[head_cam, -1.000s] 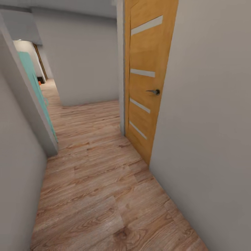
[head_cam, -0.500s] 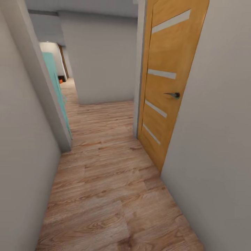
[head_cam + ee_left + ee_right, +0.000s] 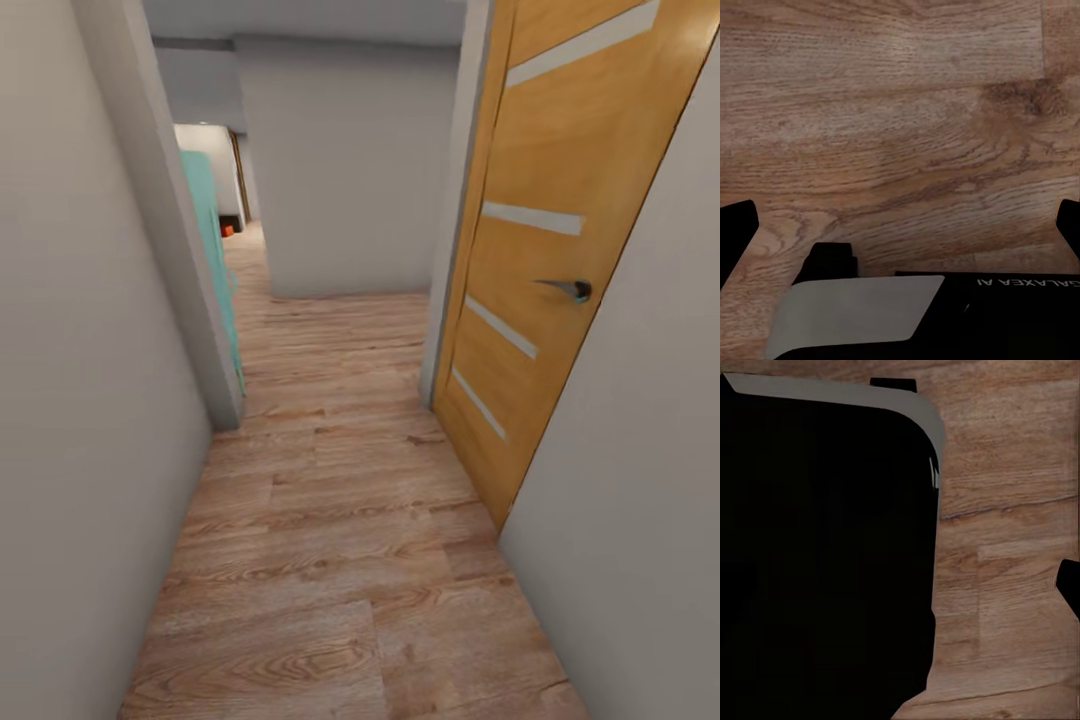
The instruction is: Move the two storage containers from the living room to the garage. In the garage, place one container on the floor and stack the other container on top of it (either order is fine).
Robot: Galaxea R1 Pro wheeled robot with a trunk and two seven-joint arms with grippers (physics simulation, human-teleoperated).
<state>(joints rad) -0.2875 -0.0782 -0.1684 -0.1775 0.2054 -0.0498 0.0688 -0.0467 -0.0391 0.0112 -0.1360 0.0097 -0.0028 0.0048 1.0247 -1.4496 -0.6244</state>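
Along a narrow hallway, light wood plank flooring (image 3: 330,520) runs between pale grey walls (image 3: 80,400). On the right stands an orange wooden door (image 3: 560,250) with pale horizontal strips and a metal lever handle (image 3: 572,290). On the left, farther off, a teal panel (image 3: 208,240) shows behind a wall edge. Far down the corridor a small orange-red object (image 3: 228,230) sits on the floor, too small to identify. In the left wrist view, the left gripper (image 3: 900,225) has its fingertips (image 3: 736,225) spread wide over planks, above a body reading "GALAXEA AI" mirrored. For the right gripper (image 3: 1069,585) I cannot tell the state
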